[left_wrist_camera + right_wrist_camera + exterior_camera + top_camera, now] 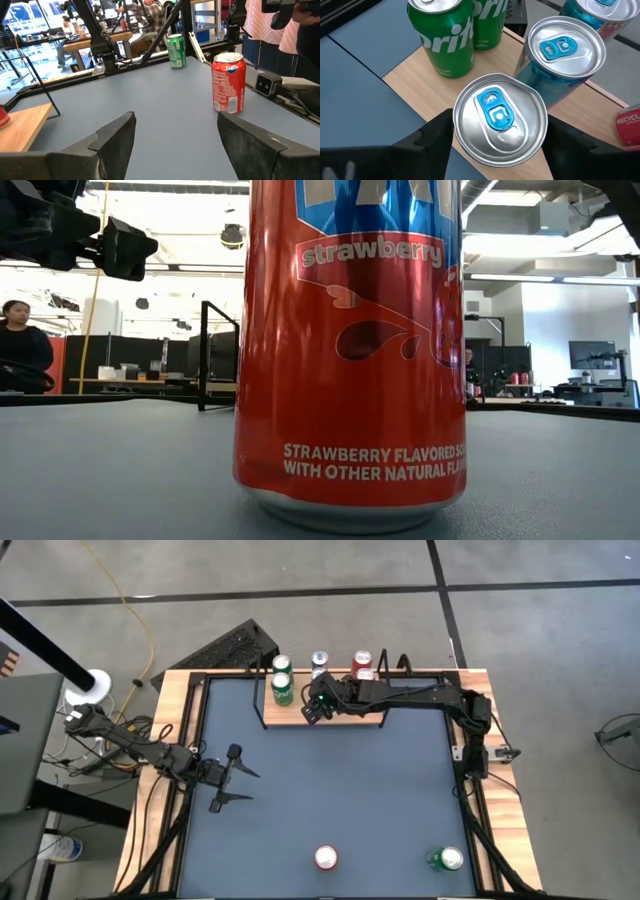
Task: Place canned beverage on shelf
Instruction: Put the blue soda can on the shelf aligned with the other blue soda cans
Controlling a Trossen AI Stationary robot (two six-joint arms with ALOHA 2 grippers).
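My right claw (497, 137) hung over the shelf (422, 87) at the far edge of the table (330, 780), its fingers standing on either side of a blue-tabbed can (497, 122) that rested upright on the wooden board, though whether they pinched it or had let go I could not tell. That can stood just beside a second blue-tabbed can (562, 55) and near two green cans (442, 37), so the placing step looked nearly done, and the next move, as I judged it, called for spreading wide and lifting straight up without knocking a neighbour. My left claw (175, 145) waited spread and empty above the table's left side, with a red can (229, 82) and a green can (176, 50) on the dark top ahead of it.
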